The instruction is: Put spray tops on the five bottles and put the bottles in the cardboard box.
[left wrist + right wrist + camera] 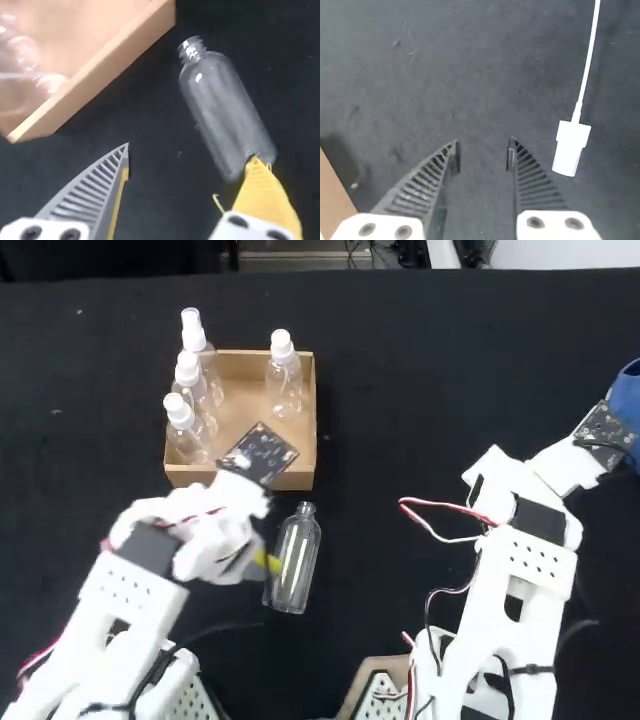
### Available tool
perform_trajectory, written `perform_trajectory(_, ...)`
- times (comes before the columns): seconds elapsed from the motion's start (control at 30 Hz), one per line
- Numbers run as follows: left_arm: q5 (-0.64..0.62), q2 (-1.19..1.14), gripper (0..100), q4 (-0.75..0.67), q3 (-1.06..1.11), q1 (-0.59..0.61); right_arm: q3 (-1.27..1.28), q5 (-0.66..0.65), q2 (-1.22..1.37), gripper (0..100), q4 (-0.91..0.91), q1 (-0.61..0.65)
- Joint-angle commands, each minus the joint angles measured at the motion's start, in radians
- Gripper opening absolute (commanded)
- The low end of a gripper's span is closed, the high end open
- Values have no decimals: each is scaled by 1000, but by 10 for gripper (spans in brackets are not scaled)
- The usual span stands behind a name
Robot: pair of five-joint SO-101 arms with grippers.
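The table is covered in black cloth flecked with lint and small specks. Beyond its far edge dark cables lie tangled, with a white surface just beside them at the corner.

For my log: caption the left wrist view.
Open left end effector at the base of a capless bottle lying beside the cardboard box.

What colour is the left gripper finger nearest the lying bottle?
Yellow; that finger, by the bottle, shows best in the left wrist view.
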State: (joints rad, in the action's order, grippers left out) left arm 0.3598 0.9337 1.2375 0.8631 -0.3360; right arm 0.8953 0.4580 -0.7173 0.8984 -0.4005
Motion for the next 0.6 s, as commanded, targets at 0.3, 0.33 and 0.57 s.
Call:
perform_trajectory(0.3,-560,-328,229,-325,74,-165,-1,-11,-33,124,-28,-15)
perform_trajectory(0.33,-559,-341,229,-327,79,-174,-1,-11,-33,124,-28,-15)
perform_trajectory(0.57,-557,-420,229,-327,84,-160,-1,-11,-33,125,-28,-15)
